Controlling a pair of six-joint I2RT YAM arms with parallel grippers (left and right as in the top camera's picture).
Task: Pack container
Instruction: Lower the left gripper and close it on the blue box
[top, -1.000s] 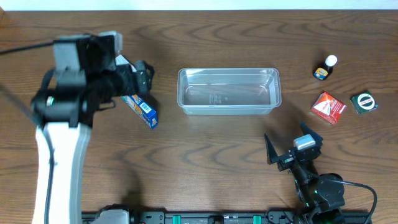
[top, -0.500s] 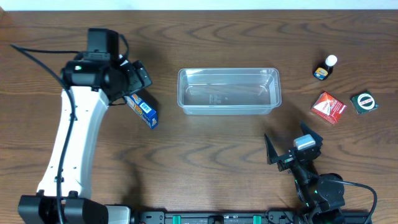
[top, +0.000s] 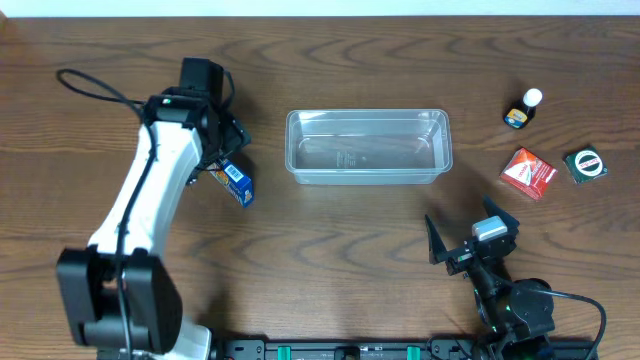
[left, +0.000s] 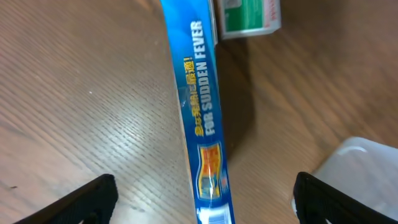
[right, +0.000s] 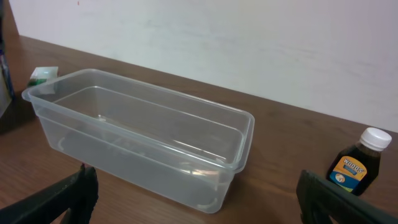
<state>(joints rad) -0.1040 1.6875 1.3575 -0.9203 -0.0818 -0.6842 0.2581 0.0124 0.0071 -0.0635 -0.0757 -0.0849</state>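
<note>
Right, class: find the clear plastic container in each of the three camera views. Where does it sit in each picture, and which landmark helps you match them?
Overhead: the container sits at the centre, slightly above the middle.
Left wrist: only one rounded corner shows, at the bottom right.
Right wrist: it fills the left and centre.
Landmark: the green-and-white box shows in both wrist views, by the container's left end.

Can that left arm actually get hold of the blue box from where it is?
Probably yes: the left gripper is open, its fingers either side of the blue box, with nothing in between.
</note>
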